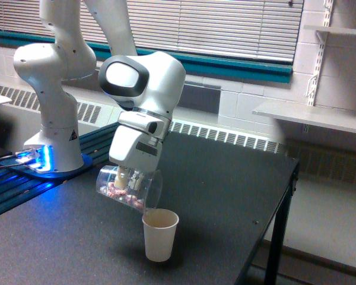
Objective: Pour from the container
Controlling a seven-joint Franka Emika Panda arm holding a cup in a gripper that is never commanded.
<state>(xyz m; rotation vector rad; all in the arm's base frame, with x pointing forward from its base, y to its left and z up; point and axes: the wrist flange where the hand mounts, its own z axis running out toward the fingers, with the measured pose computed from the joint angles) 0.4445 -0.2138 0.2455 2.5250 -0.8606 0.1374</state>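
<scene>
The container is a clear plastic tumbler lying steeply tilted in the air, its mouth pointing down toward the exterior view's right. Small pink, white and brown pieces show through its wall. My gripper is shut on the container from above. Just below and right of the tumbler's mouth stands a white paper cup, upright on the black table. The tumbler's lip hangs close over the cup's rim, at its left side.
The arm's white base stands at the table's back left with a blue light at its foot. The table's right edge drops off to the floor. A wall shelf juts out at the right.
</scene>
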